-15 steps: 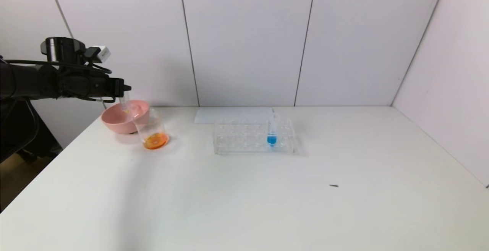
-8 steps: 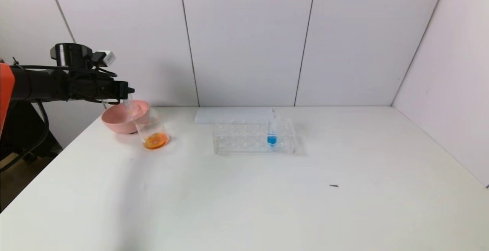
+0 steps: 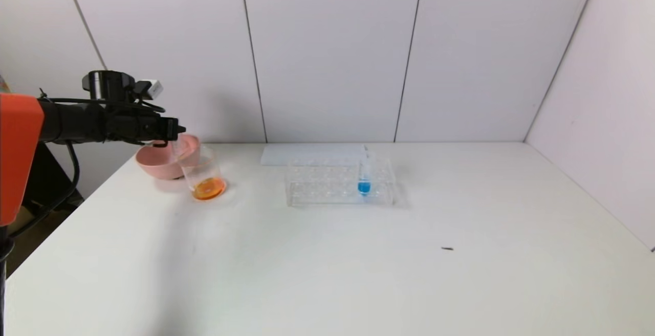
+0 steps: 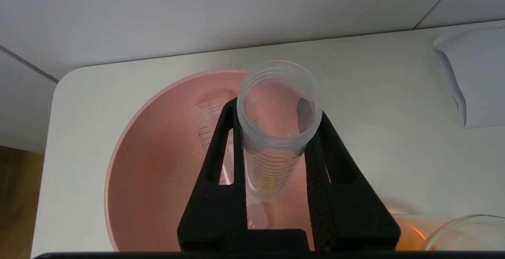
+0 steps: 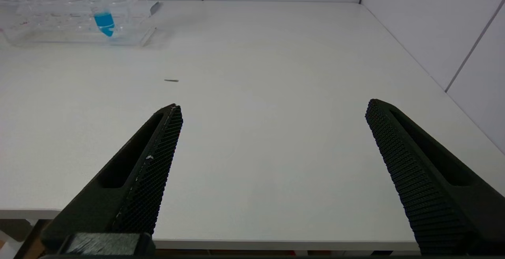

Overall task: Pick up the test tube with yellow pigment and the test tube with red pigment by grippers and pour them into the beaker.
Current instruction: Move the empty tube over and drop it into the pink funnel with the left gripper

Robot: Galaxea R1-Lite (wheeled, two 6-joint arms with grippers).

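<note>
Left wrist view: your left gripper [image 4: 276, 148] fingers clamp the yellow-tinged test tube [image 4: 276, 133], its axis upright over the pink bowl [image 4: 158, 164], beaker [image 4: 465, 235] toward four o'clock.

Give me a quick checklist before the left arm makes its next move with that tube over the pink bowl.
1. Grip: left pincer shut on the test tube with yellow pigment: ok.
2. Contents poured: only a yellow trace shows in it: ok.
3. Position: held above the pink bowl, beside the beaker: ok.
4. Beaker upright, orange liquid inside: ok.
5. Landing room: another empty tube lies in the bowl: ok.
6. Other arm: right pincer open, parked well away: ok.
</note>
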